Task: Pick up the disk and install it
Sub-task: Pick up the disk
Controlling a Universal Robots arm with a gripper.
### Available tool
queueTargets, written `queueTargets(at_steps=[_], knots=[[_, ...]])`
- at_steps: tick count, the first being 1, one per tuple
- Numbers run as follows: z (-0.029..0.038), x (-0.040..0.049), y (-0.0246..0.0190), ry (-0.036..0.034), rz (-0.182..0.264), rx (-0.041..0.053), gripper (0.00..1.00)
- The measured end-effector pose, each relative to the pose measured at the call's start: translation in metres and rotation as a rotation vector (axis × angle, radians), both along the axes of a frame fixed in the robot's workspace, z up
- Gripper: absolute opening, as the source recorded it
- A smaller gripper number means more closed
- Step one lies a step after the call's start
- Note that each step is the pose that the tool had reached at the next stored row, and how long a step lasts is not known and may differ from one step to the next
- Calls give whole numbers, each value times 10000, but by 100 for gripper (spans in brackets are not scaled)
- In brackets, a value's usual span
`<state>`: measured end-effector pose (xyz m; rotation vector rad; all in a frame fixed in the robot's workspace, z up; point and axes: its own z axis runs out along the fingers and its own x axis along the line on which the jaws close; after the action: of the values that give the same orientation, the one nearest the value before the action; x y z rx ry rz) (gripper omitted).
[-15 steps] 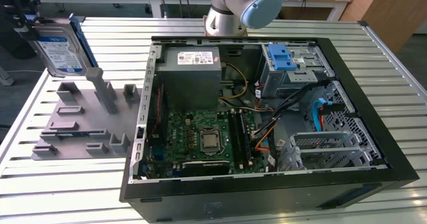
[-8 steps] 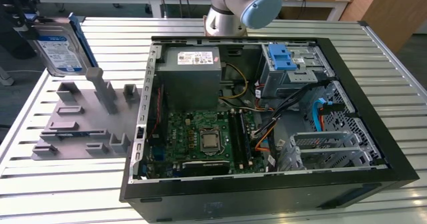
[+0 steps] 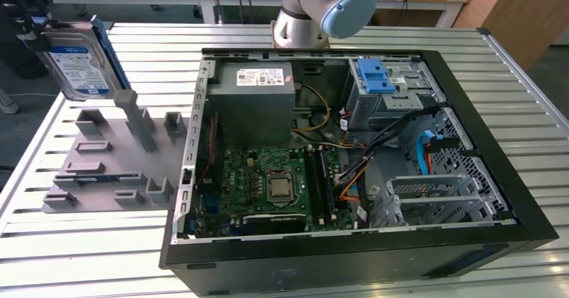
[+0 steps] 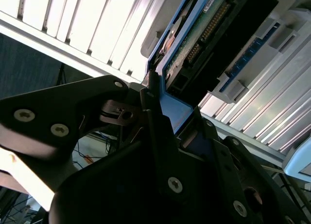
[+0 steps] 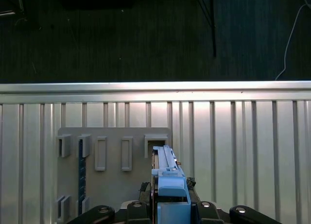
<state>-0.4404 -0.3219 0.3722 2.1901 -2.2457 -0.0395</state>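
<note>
pincer clamped on the disk (white-and-blue label, print too small) over the grey fixture

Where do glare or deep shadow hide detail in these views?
Second wrist view: table slats blow out white, while the gripper holding the disk reads near black. First wrist view: the floor is very dark. Exterior view: the slats at left blow out white, and the gripper at top left is in deep shadow.

You had the computer case lying open on the slatted table, with the fixture plate just beside it on the exterior view's left. The disk hung over that plate's far end, and the arm's base stood behind the case.
</note>
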Motion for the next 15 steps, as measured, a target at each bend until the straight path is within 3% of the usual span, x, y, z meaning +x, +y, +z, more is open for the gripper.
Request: queueTargets(at_steps=[15], knots=[[38,0,5,0,0,-4,36]])
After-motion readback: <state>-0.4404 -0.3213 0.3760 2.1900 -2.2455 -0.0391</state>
